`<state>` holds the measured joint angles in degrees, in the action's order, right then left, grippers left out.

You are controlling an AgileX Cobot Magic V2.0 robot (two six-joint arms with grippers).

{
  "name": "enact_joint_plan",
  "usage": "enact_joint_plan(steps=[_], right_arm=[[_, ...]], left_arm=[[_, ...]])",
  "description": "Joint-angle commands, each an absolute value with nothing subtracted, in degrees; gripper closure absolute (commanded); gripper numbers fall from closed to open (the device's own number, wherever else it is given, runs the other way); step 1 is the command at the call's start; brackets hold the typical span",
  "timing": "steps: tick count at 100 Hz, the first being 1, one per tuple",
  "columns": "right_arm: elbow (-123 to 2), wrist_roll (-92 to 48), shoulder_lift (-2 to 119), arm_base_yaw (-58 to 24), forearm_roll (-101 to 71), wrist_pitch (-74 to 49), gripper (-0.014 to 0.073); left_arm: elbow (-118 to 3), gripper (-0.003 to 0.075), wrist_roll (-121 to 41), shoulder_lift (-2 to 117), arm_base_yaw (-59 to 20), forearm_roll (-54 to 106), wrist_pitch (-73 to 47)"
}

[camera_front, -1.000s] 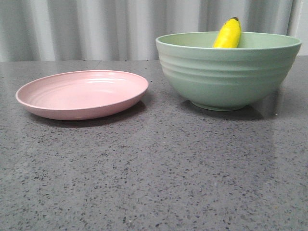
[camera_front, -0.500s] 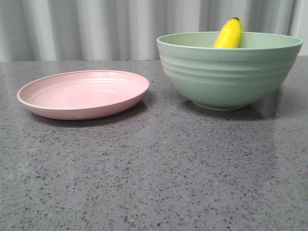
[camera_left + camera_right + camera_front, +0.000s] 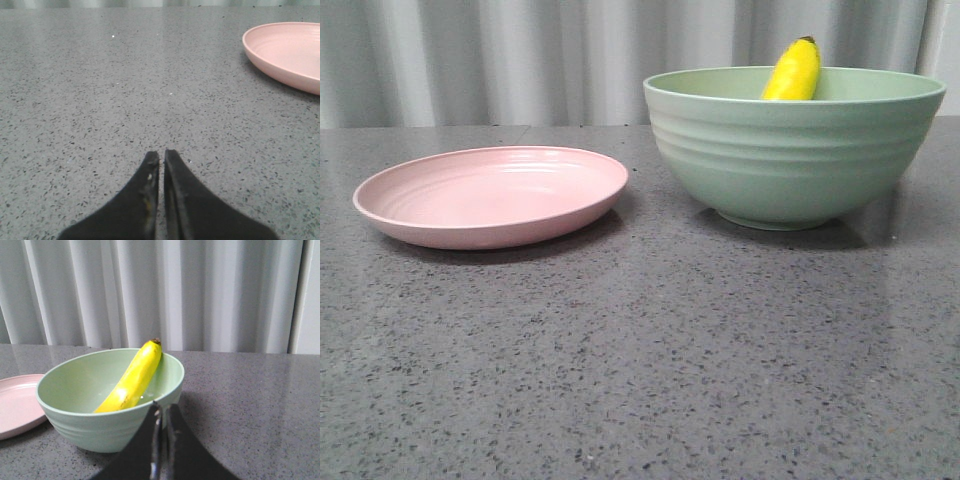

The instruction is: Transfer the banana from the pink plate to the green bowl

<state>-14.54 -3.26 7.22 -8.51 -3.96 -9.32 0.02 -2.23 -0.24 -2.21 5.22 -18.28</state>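
The yellow banana (image 3: 793,71) leans inside the green bowl (image 3: 790,160) at the right of the front view, its dark tip above the rim. The right wrist view shows the banana (image 3: 134,377) resting against the bowl's (image 3: 107,426) far wall. The pink plate (image 3: 492,195) sits bare at the left; its edge shows in the left wrist view (image 3: 285,52). My left gripper (image 3: 161,156) is shut and holds nothing, low over the table away from the plate. My right gripper (image 3: 163,407) is shut and holds nothing, just short of the bowl's near rim. Neither gripper shows in the front view.
A grey speckled table (image 3: 650,360) carries both dishes. A white pleated curtain (image 3: 540,50) hangs behind the table's far edge. The pink plate's edge also shows beside the bowl in the right wrist view (image 3: 15,405).
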Motion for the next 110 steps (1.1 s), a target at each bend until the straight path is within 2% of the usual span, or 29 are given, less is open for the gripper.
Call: enact_joint_plan(steps=[1,20,35,39,76,110], right_arm=[[-14.2,-3.7,7.2,-7.8,-2.9,-2.3,0.0668],[-5.2,-3.0,2.8,-2.4,-1.2,7.1,0.0668],[2.5,6.2,-1.0,2.4,3.5,8.4,0.0668],[2.2,8.0,-1.8,3.4,5.7,3.3,0.0668],[2.3,4.5,-1.7,4.5,3.4,-15.7,0.0668],[2.3,3.3,-1.7,4.5,2.6,-16.2,0.0668]], left_arm=[[1.5,0.0739,-2.2,-2.1,-2.3,5.8,-15.9],[1.5,0.0739,-2.2,-2.1,-2.3,5.8,-15.9],[1.5,0.0739,-2.2,-2.1,-2.3,5.8,-15.9],[1.5,0.0739,-2.2,-2.1,-2.3,5.8,-15.9],[1.5,0.0739,-2.2,-2.1,-2.3,5.8,-15.9],[1.5,0.0739,-2.2,-2.1,-2.3,5.8,-15.9]])
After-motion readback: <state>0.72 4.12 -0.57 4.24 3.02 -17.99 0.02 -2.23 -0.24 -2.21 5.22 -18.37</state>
